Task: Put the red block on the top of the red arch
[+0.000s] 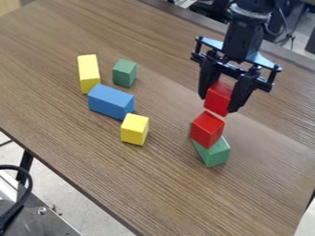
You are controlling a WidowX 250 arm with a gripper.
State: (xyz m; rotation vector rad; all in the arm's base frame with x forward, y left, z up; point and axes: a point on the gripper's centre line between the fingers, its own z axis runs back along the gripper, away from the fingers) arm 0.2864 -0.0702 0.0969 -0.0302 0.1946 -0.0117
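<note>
The gripper (217, 104) hangs over the right side of the table, its fingers closed around a red block (219, 97). Just below and slightly left of it in the view is another red block (207, 129), resting on a green block (213, 153). A narrow strip of table shows between the held block and the lower red one. No arch shape can be made out in the lower red block.
Left of the stack are a small yellow block (135, 129), a blue block (111, 101), a tall yellow block (89, 73) and a green block (124, 73). The wooden table's (80, 156) front edge runs diagonally at lower left.
</note>
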